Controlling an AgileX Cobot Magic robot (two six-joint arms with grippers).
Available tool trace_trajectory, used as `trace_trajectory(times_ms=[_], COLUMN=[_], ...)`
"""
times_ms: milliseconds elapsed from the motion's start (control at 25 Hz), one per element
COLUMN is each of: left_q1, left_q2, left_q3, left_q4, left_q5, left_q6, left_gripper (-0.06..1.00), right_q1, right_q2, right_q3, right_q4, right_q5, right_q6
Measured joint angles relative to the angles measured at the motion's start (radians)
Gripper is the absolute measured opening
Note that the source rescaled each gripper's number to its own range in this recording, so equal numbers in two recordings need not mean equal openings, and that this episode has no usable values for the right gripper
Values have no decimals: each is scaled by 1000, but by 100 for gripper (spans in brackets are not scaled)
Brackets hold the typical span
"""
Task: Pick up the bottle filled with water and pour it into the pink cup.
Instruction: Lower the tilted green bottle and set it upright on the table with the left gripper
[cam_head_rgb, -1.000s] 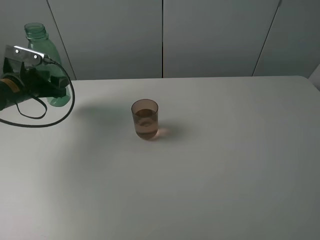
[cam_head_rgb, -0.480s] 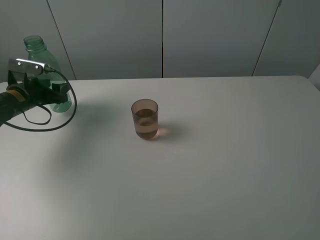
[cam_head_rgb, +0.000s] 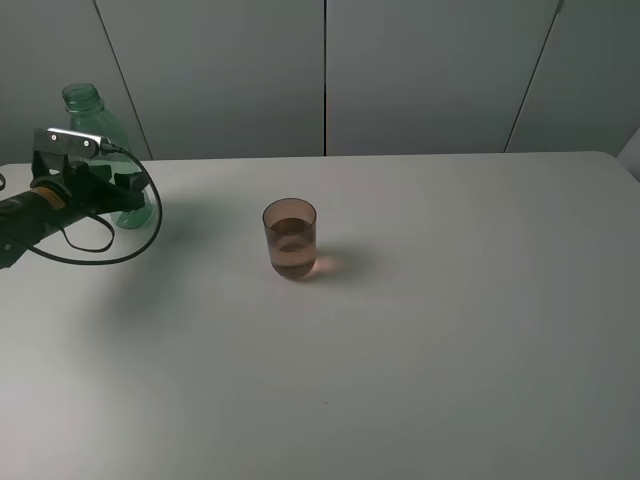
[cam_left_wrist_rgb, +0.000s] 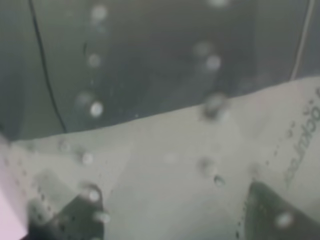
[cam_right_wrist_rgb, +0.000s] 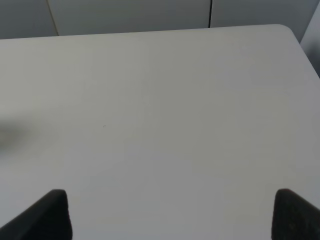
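Green plastic marks the one bottle (cam_head_rgb: 104, 140), standing upright at the far left of the white table (cam_head_rgb: 450, 330), capless, with its neck clear above the arm. The left gripper (cam_head_rgb: 118, 185) is clamped around the bottle's lower body, jaws part-way open to that width; whether the base touches the table cannot be told, since the gripper and its black cable (cam_head_rgb: 100, 250) cover it. One pink cup (cam_head_rgb: 290, 238) stands near the table's middle, well apart from the bottle, with liquid in it. Two grippers work this rig, but only the left shows from above. The left wrist view is filled by the droplet-speckled bottle wall, everything behind it blurred. The right gripper (cam_right_wrist_rgb: 172, 215) hangs over bare table, its two dark fingertips (cam_right_wrist_rgb: 47, 215) set wide apart with nothing between them.
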Motion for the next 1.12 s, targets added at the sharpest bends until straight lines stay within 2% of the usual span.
trace_trajectory(times_ms=[440,480,560,600,1120], left_q1=[0,0,0,0,0], left_q2=[4,4,4,4,-60], left_q3=[-1,-1,-1,-1,46], left_q4=[24,26,28,30,34], left_q5=[-11,-9,12,19,103], left_q6=[-2,-9,-31,-38,-31], left_gripper=[46,54,80,86,87], right_q1=[0,0,0,0,0], right_q2=[0,0,0,0,0], right_q3=[0,0,0,0,0], right_q4=[0,0,0,0,0], right_q5=[0,0,0,0,0], right_q6=[0,0,0,0,0])
